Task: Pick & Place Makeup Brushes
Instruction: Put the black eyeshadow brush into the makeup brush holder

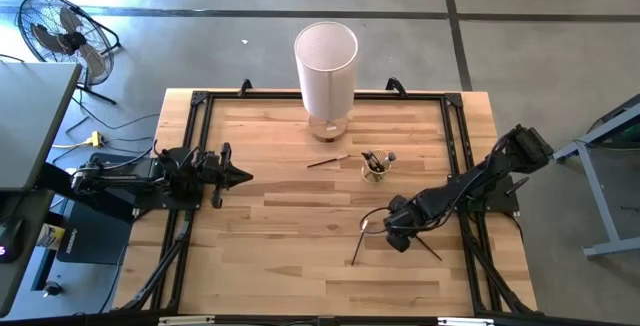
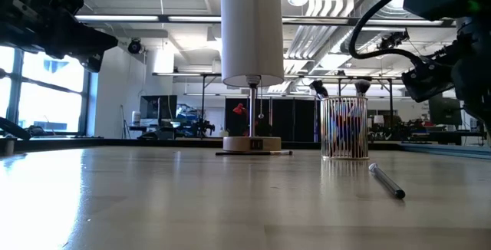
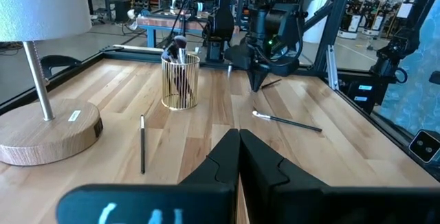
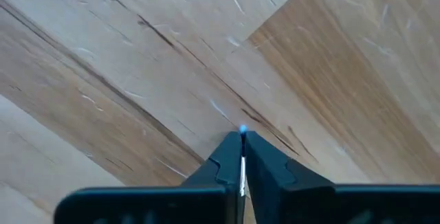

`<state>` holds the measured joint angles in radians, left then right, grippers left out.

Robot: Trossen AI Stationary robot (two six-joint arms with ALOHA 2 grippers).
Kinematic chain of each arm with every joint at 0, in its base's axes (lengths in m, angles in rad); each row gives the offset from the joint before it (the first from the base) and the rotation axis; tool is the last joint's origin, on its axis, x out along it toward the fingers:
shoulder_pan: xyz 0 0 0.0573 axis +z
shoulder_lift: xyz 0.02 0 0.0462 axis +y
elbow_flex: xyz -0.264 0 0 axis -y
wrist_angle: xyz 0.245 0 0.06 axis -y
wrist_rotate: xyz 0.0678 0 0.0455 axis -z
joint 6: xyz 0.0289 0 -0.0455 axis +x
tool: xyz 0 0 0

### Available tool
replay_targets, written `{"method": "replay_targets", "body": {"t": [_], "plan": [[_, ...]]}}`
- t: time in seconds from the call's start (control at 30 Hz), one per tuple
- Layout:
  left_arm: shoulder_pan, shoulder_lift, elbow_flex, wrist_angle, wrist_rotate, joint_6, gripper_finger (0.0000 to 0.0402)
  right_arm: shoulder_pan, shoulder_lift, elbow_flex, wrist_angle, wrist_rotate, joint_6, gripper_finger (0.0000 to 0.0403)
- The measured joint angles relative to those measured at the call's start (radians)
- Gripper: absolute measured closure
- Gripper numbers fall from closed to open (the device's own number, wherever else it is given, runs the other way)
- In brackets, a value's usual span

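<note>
On the pale butcher-block wooden table (image 1: 270,226), the tall white cylindrical lamp (image 1: 326,66) stands at the far edge, with the small clear striped cup (image 1: 376,169) nearer the middle already holding a few makeup brushes — the rest lie loose, one thin dark brush (image 1: 327,161) beside the lamp base and two more by the right arm. The right gripper (image 1: 398,238) is down at the table with its fingers pinched together but no brush between them yet, so the step in hand is the pick. The left gripper (image 1: 238,176) waits closed and empty at the left; next, I judge, comes the grasp of a brush, a straight lift and a carry to the cup — tilting the brush upright to drop it in.
</note>
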<state>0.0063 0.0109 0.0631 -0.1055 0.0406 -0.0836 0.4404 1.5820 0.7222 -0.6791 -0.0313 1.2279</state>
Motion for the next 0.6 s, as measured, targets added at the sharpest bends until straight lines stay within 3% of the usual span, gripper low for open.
{"method": "replay_targets", "body": {"t": [0.17, 0.43, 0.6], "plan": [[0.0, 0.0, 0.0, 0.0, 0.0, 0.0, 0.04, 0.005, -0.072, -0.009, 0.014, 0.075, 0.069, 0.04], [0.0, 0.0, 0.0, 0.0, 0.0, 0.0, 0.04, 0.07, -0.308, -0.006, 0.04, 0.425, 0.225, 0.0402], [0.0, 0.0, 0.0, 0.0, 0.0, 0.0, 0.04, 0.087, -0.43, -0.006, 0.11, 0.758, 0.157, 0.0403]]}}
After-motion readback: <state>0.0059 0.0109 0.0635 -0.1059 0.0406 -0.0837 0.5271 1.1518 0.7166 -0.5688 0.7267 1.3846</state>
